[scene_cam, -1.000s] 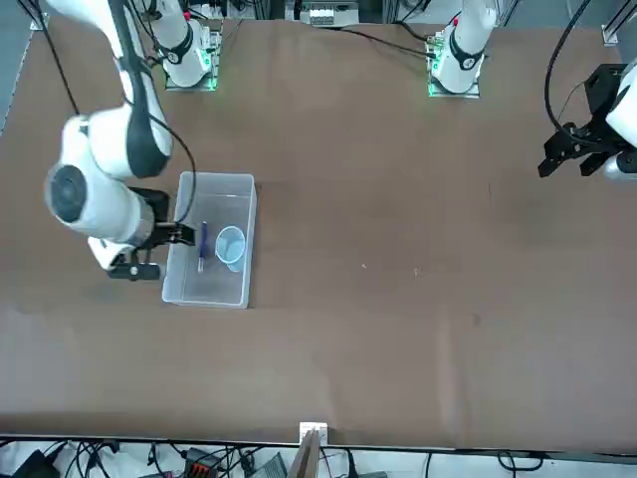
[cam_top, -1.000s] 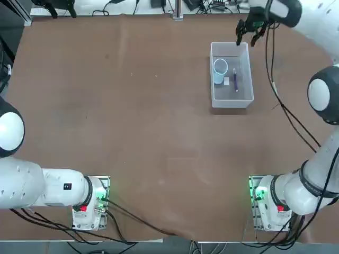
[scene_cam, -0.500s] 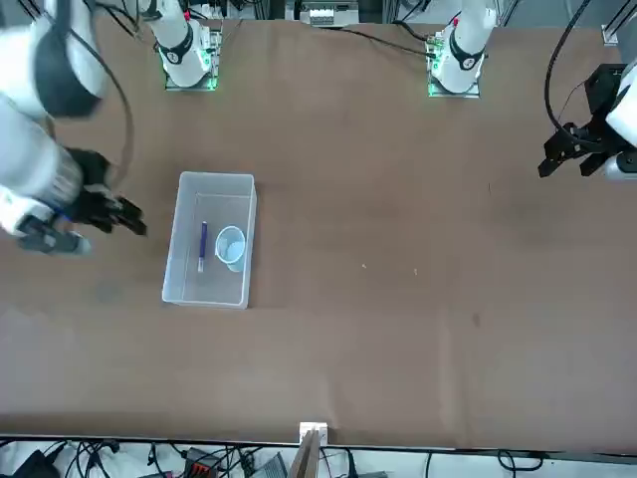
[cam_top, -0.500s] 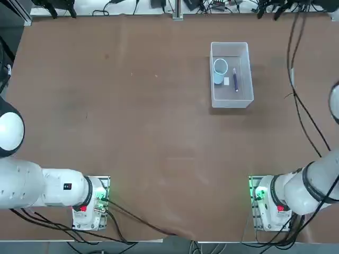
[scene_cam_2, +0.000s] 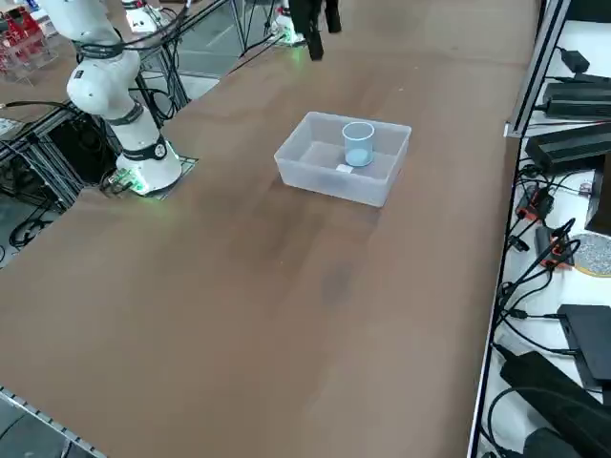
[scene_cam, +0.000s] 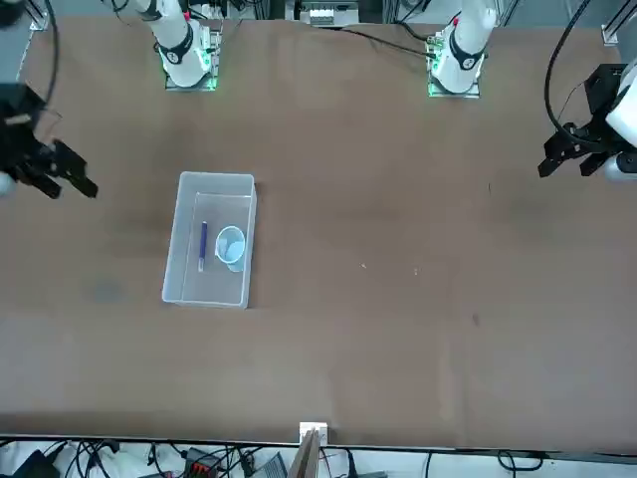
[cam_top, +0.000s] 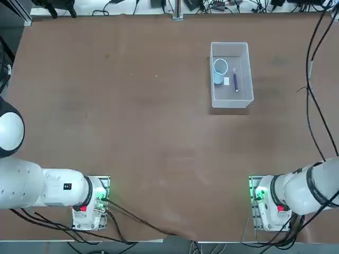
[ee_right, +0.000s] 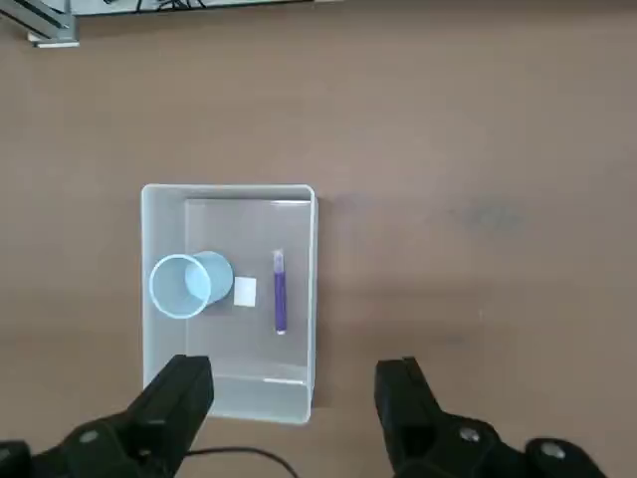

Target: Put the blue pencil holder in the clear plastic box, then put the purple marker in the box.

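Since 0.5 s ago, right claw (scene_cam: pixel 50 171) has withdrawn from beside the clear plastic box (scene_cam: pixel 171 261) toward the table (scene_cam: pixel 398 299) edge; in the top view it has left the picture. Claw released, fingers (ee_right: pixel 174 398) spread, nothing held, high above the box. Contents unchanged: one blue pencil holder (ee_right: pixel 184 285), a smooth round-rimmed cup, upright; one purple marker (ee_right: pixel 280 291), a thin stick lying flat beside it, apart. Box count: one, frosted rectangular walls.

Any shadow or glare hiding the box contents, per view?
Top, front, wrist views: blue pencil holder and purple marker plain in the clear plastic box, no glare or shadow. Right side view: marker not visible. Right gripper, fingers open, hangs clear of the box.
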You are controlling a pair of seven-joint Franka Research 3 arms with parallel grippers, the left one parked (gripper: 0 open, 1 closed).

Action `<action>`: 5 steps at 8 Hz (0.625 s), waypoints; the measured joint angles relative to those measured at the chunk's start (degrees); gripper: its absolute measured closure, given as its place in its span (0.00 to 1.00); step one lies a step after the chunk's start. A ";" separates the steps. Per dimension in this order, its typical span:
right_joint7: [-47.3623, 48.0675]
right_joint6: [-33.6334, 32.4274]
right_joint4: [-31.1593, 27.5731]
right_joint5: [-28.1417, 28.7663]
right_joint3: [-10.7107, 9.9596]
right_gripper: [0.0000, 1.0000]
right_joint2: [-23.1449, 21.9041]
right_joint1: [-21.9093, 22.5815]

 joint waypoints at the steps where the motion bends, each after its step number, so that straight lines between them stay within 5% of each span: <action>1: -0.01 -1.95 1.52 -0.02 1.06 0.01 -0.49 -2.08; 2: -0.06 -3.13 1.85 -0.39 5.06 0.01 -1.03 -6.95; 4: -0.07 -5.22 1.47 -4.03 16.59 0.01 -2.07 -18.50; 5: -0.05 -5.63 0.45 -5.45 19.09 0.01 -2.85 -20.37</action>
